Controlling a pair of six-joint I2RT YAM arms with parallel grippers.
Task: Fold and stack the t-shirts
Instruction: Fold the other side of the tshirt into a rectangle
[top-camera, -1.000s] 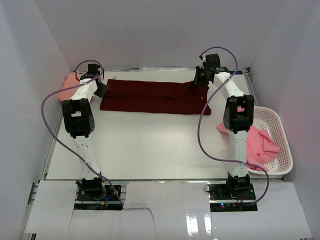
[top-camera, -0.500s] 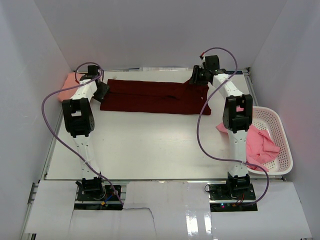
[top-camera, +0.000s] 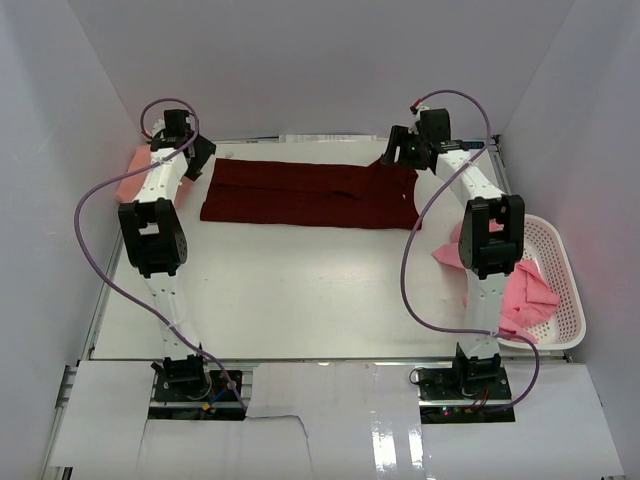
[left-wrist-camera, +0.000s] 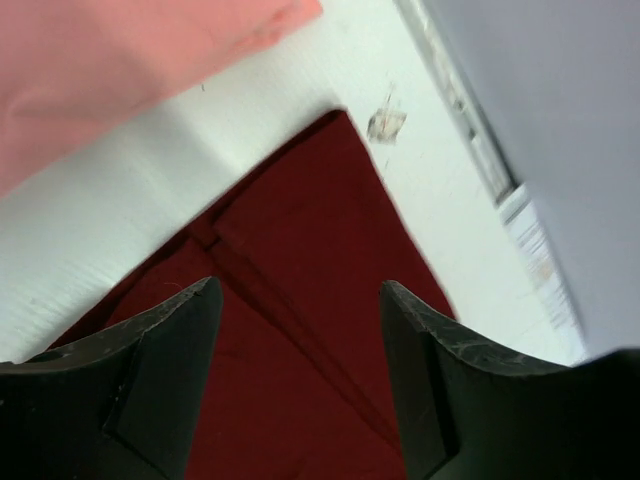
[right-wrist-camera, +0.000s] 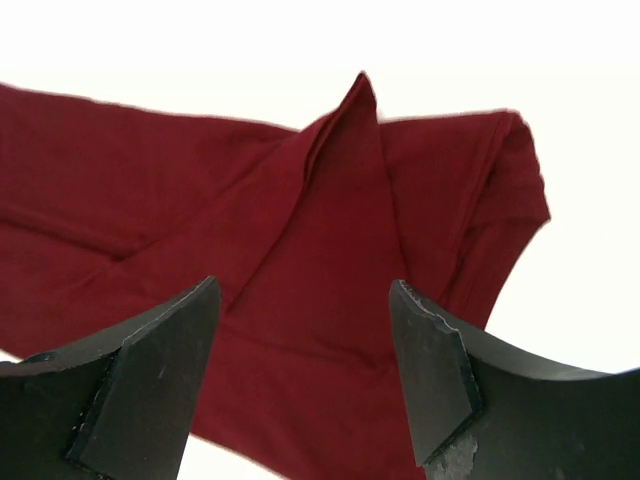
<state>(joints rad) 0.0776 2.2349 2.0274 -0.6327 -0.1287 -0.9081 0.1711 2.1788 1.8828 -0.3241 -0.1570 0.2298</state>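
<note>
A dark maroon t-shirt (top-camera: 310, 193) lies folded into a long band across the far part of the table. My left gripper (top-camera: 200, 158) hovers over its left end, jaws open and empty; the left wrist view shows the maroon cloth (left-wrist-camera: 300, 340) between and below the fingers (left-wrist-camera: 160, 380). My right gripper (top-camera: 396, 154) hangs open over the shirt's right end, above the bunched sleeve corner (right-wrist-camera: 340, 200), holding nothing. A salmon t-shirt (top-camera: 132, 175) lies folded at the far left, also in the left wrist view (left-wrist-camera: 120, 70). Brighter pink t-shirts (top-camera: 525, 290) lie crumpled in the basket.
A white mesh basket (top-camera: 572, 300) stands at the right edge of the table, with pink cloth (top-camera: 445, 255) hanging over its near-left side behind the right arm. White walls close in the back and both sides. A metal rail (left-wrist-camera: 470, 130) runs along the far table edge.
Both grippers have opened and let go of the maroon shirt's ends. They have risen and drawn slightly outward. The shirt lies still on the table.
</note>
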